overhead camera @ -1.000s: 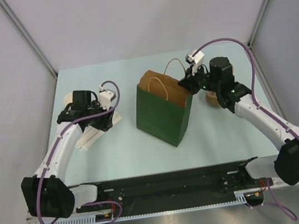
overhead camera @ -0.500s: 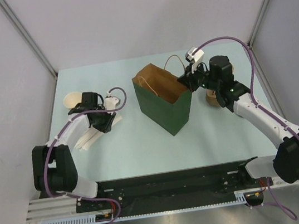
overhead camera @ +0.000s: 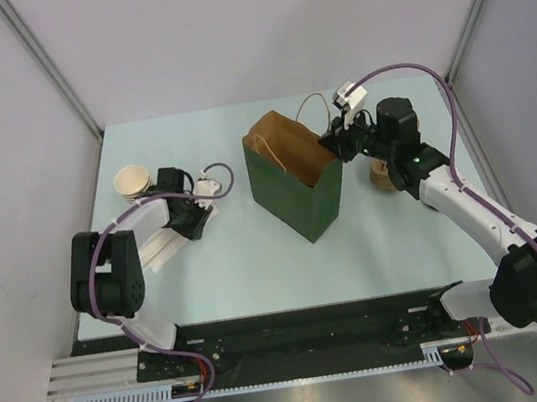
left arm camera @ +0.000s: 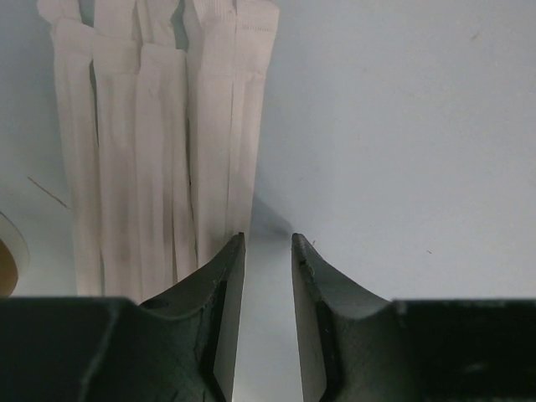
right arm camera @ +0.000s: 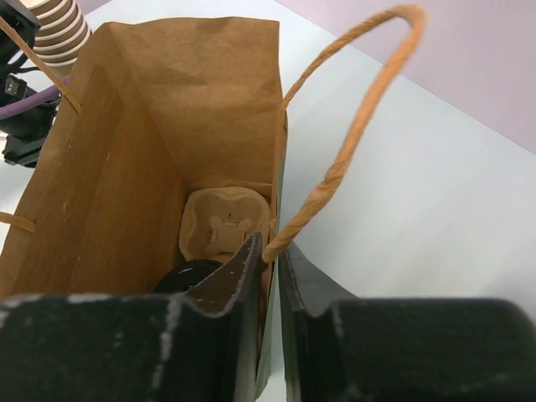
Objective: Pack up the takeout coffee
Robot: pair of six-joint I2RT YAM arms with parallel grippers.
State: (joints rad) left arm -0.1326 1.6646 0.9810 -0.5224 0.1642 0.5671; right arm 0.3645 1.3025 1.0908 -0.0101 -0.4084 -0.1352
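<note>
The green paper bag point(overhead camera: 296, 197) stands open mid-table; its brown inside shows in the right wrist view point(right arm camera: 109, 184). At the bottom of the bag, the black lid of the takeout coffee point(right arm camera: 188, 275) shows beside a moulded-pulp carrier point(right arm camera: 226, 219); the cup body is hidden. My right gripper point(overhead camera: 332, 143) is shut on the bag's right rim at the foot of a twisted paper handle point(right arm camera: 352, 142), its tips point(right arm camera: 272, 247) pinching the wall. My left gripper point(overhead camera: 190, 219) is low over the table beside white paper packets point(left arm camera: 159, 159), its jaws point(left arm camera: 266, 241) a little apart and empty.
A stack of lidless cream-rimmed cups point(overhead camera: 131, 182) stands at the far left and shows in the right wrist view point(right arm camera: 63, 25). Brown pulp carriers point(overhead camera: 382, 176) lie behind my right arm. The white packets point(overhead camera: 159, 246) lie by the left arm.
My left arm has folded and lowered, and its gripper has come down beside the white packets. The bag has stood up straighter and shifted slightly right. My right gripper stays on the rim.
</note>
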